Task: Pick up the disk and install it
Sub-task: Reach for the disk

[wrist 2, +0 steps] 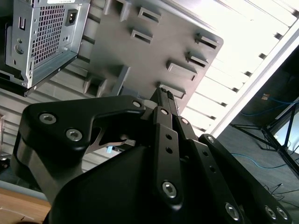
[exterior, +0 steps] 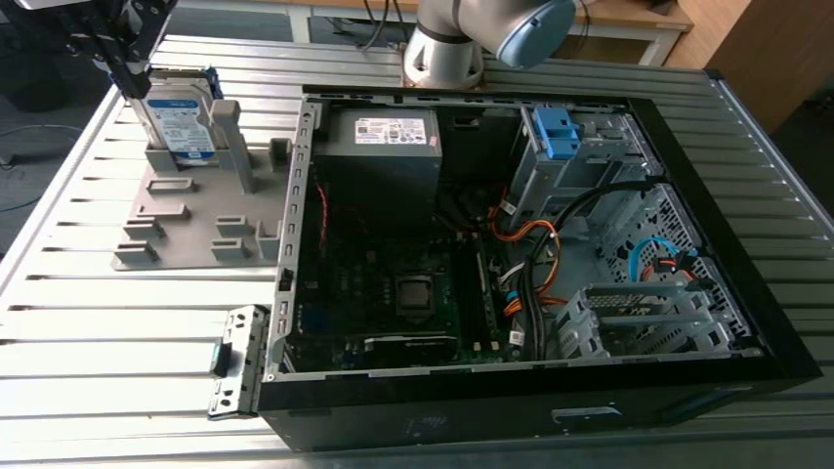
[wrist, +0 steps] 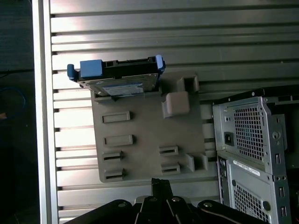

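Tool: the tool [wrist: 160,183] has its two fingers pressed together, with nothing between them
Tool place: it hangs in the air over the grey holder plate [wrist: 145,135]; in the first wrist view its tips show by the plate's edge across from the disk, and they do not touch the disk
Disk: the disk [exterior: 176,117] stands up on its edge in a slot at one end of the holder plate; it is silver, with a white and blue label and a bright blue frame round it
Post: a tall grey post [exterior: 226,132] that is part of the plate stands just beside the disk
Bench: the silver bench [exterior: 117,313], made of long metal strips, carries the holder plate
Computer case: an open black computer case [exterior: 456,420] lies on its side just beside the plate, on the exterior view's right of it
Inside the case: a grey power box [exterior: 378,147] with a white sticker sits in the part near the plate; a small blue bracket [exterior: 557,132] and orange wires [exterior: 548,254] sit farther from the plate
Robot arm: a grey and blue arm joint [exterior: 482,34] shows well apart from the plate, past the case
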`<state>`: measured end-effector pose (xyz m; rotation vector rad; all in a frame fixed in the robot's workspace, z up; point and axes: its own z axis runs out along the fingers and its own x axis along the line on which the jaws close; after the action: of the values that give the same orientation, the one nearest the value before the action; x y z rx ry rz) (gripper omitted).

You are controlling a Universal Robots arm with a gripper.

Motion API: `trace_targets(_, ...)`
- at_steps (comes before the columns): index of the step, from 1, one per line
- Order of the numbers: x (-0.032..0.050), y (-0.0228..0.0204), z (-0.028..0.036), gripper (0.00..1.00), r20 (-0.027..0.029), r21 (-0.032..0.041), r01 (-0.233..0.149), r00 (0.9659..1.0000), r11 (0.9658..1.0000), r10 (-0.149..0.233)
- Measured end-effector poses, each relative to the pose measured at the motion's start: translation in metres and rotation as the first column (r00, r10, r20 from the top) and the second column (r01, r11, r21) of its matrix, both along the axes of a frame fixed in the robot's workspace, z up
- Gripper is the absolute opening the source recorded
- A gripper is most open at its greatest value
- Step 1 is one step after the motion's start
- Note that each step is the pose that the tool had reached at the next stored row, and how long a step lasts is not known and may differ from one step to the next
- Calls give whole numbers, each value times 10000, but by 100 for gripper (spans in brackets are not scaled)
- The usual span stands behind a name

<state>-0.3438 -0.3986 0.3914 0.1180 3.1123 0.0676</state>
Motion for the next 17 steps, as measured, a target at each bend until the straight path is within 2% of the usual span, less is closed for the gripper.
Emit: trace_targets(17,-61,0,-4,11,0,0,0,10000,10000,0)
